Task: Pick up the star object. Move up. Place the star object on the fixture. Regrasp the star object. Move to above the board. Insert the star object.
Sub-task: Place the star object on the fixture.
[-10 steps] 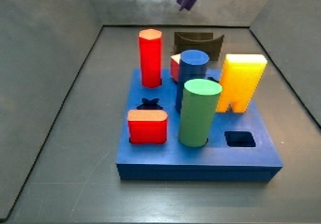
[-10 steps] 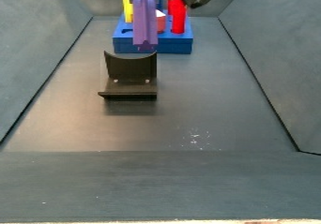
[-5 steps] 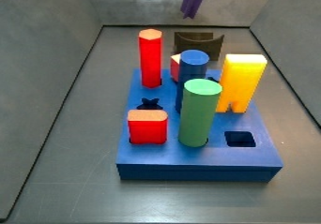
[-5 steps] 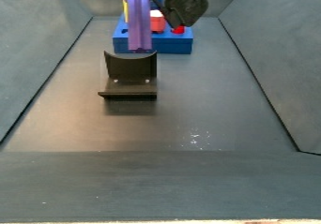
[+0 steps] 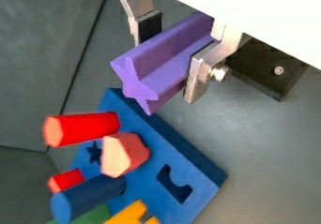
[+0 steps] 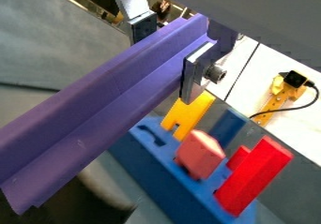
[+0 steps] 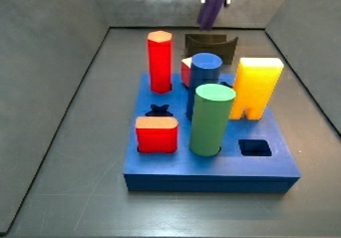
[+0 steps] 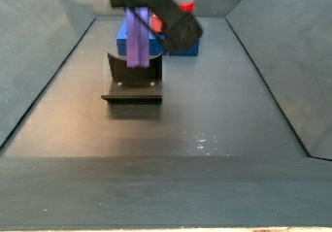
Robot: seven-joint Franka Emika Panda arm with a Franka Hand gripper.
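Wrist views: pincer (image 5: pixel 170 42) gripping star object (image 5: pixel 160 62), above board (image 5: pixel 189 171)

Grey floor (image 8: pixel 195 110): fixture (image 8: pixel 132 82), board (image 7: pixel 213 167).

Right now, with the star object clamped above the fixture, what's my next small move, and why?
Probably ease straight down. In a side view the gripper holds the star object tilted, its lower end just over the fixture notch. The board sits behind, so seat the piece before releasing.

Silver-plated, dark-padded hand (image 5: pixel 170 42), screwed
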